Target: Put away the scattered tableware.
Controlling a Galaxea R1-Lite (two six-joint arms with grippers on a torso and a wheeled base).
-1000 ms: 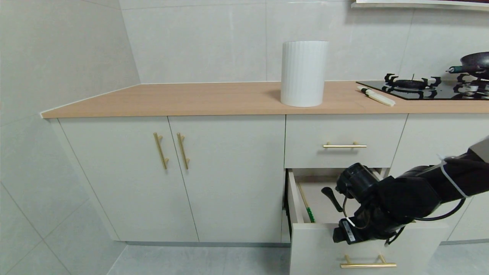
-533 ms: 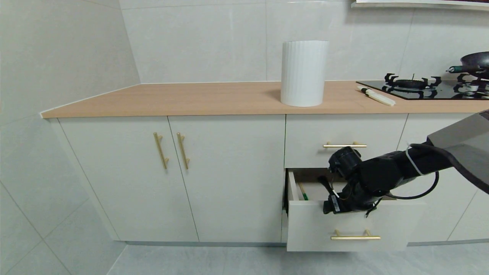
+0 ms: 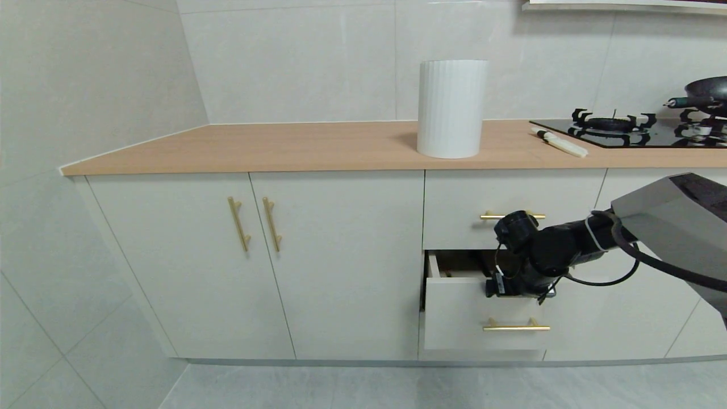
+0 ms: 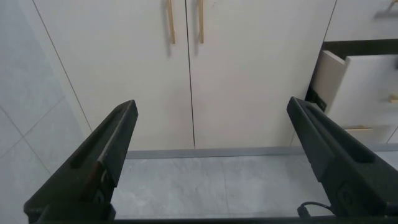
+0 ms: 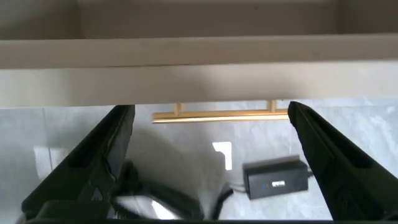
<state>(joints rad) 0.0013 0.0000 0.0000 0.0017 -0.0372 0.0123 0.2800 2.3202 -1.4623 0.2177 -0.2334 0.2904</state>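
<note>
kitchen run: a wooden worktop (image 3: 284, 149) over pale cabinet doors (image 3: 255, 261) — and at 6 o'clock from the white ribbed canister (image 3: 452, 108), the lower drawer (image 3: 454, 318) stands partly open. my right pincer (image 5: 209, 115) sits at the top edge of the drawer's front, at 11 o'clock from its brass handle (image 3: 515, 326), fingers spread wide, gripping nothing. my left pincer (image 4: 211, 106) hangs above the floor (image 4: 205, 186) before the doors, equally wide, empty. the tableware — a pale utensil (image 3: 559, 143) — lies on the worktop at 3 o'clock from the canister, just beside the hob (image 3: 625, 136).
</note>
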